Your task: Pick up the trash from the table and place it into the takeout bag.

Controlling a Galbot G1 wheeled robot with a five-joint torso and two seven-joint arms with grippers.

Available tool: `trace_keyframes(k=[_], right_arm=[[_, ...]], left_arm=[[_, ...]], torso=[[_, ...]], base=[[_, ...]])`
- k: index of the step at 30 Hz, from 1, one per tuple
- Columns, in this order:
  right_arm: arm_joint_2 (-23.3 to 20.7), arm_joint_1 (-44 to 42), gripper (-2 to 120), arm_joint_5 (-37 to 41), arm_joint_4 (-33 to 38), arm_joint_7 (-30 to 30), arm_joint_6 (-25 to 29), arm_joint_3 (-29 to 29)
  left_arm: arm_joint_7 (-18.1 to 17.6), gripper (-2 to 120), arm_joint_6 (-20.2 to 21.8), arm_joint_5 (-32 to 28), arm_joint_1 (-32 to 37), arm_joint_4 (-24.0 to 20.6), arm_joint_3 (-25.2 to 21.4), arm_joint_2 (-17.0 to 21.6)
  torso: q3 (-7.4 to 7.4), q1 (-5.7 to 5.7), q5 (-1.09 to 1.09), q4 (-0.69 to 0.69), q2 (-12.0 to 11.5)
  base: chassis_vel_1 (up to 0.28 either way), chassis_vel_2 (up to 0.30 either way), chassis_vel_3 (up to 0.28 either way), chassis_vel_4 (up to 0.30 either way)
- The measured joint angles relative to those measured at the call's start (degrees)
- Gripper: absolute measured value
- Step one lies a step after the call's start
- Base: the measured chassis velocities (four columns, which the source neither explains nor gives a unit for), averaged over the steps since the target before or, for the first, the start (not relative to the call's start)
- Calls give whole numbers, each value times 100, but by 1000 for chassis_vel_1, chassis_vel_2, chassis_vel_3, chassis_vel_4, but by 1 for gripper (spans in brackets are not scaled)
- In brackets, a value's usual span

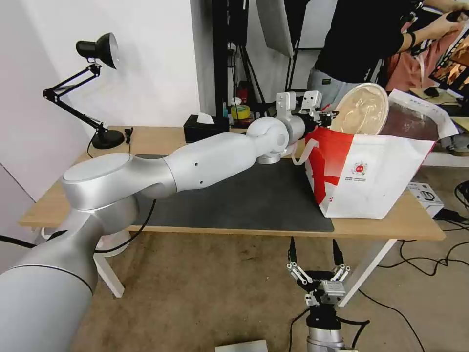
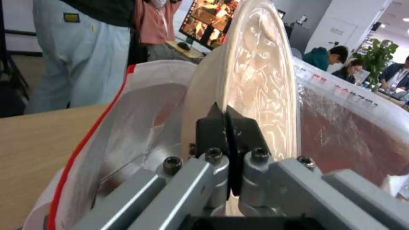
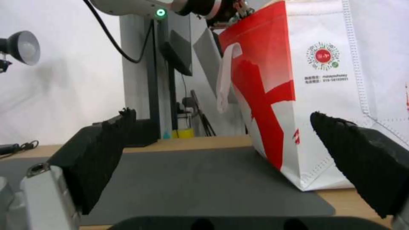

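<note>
Tipping on edge at upper right of the head view, the beige paper bowl (image 1: 362, 108) sits half inside the takeout bag (image 1: 371, 181); the left gripper (image 1: 328, 117) pinches its rim; lowering deeper before letting go seems wise, since the bag's red wall (image 2: 85, 140) crowds close; the right gripper (image 1: 315, 266) waits spread just above table height near the front edge; a tissue box (image 1: 202, 127) stands behind.
</note>
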Motion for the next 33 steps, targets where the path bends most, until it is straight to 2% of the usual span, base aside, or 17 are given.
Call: trace_keyframes(k=[2,6,7,10,11,14,15,17,19,23,25,28,33], right_arm=[[0,0,100,0,0,0,0,0],[0,0,100,0,0,0,0,0],[0,0,100,0,0,0,0,0],[0,0,100,0,0,0,0,0],[0,0,100,0,0,0,0,0],[0,0,100,0,0,0,0,0],[0,0,100,0,0,0,0,0],[0,1,100,0,0,0,0,0],[0,0,100,0,0,0,0,0],[0,0,100,0,0,0,0,0],[0,0,100,0,0,0,0,0],[0,0,100,0,0,0,0,0],[0,0,100,0,0,0,0,0]], left_arm=[[-16,1,-1,1,-11,-14,0,3],[-53,19,-6,2,-48,-59,-16,15],[-53,19,-6,2,-48,-59,-16,15],[-76,33,-12,-1,-70,-111,-30,42],[-76,33,-12,-1,-70,-111,-30,42],[-97,47,-32,-3,-83,-137,-41,59],[-97,47,-32,-3,-83,-137,-41,59],[-117,59,-37,-10,-111,-144,-80,58],[-120,63,-37,-16,-134,-144,-87,58],[-136,81,-60,-33,-188,-184,-64,72],[-146,84,-68,-34,-188,-194,-64,73],[-161,97,-114,-32,-184,-223,-106,73],[-268,100,-146,72,-179,-431,-350,154]], torso=[[0,0,0,0,0],[0,1,0,0,0],[0,1,0,0,0],[0,0,0,0,0],[0,0,0,0,0],[0,1,0,1,0],[0,1,0,1,0],[0,0,0,0,0],[0,0,0,1,0],[0,0,0,1,0],[0,1,0,1,0],[0,1,0,0,0],[0,1,0,-1,0]], base=[[0,0,0,0],[0,0,0,0],[0,0,0,0],[0,0,0,0],[0,0,0,0],[0,0,0,0],[0,0,0,0],[0,0,0,0],[0,0,0,0],[0,0,0,0],[0,0,0,0],[0,0,0,0],[0,0,0,0]])
